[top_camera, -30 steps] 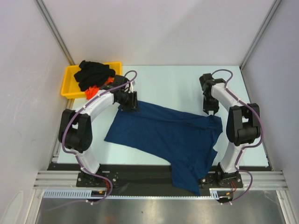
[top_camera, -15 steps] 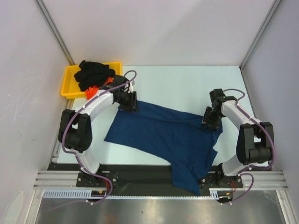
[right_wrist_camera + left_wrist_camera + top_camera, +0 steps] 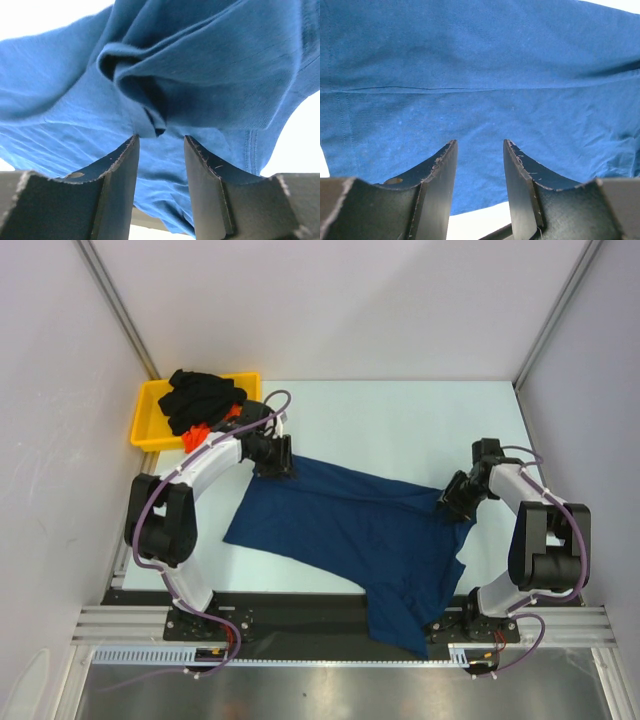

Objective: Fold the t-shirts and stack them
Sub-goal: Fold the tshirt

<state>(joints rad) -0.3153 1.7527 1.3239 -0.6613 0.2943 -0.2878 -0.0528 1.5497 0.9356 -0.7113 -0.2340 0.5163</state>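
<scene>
most of the orange-red t-shirt [image 3: 197,431] hides beneath the black t-shirt [image 3: 200,395]

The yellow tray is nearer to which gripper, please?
Left. The left gripper is just right of the yellow tray; the right gripper is across the table, at the navy t-shirt's right edge.

yellow tray [image 3: 146,422] | far-left table corner (rim showing) | pale table [image 3: 400,425] | white walls around
</scene>
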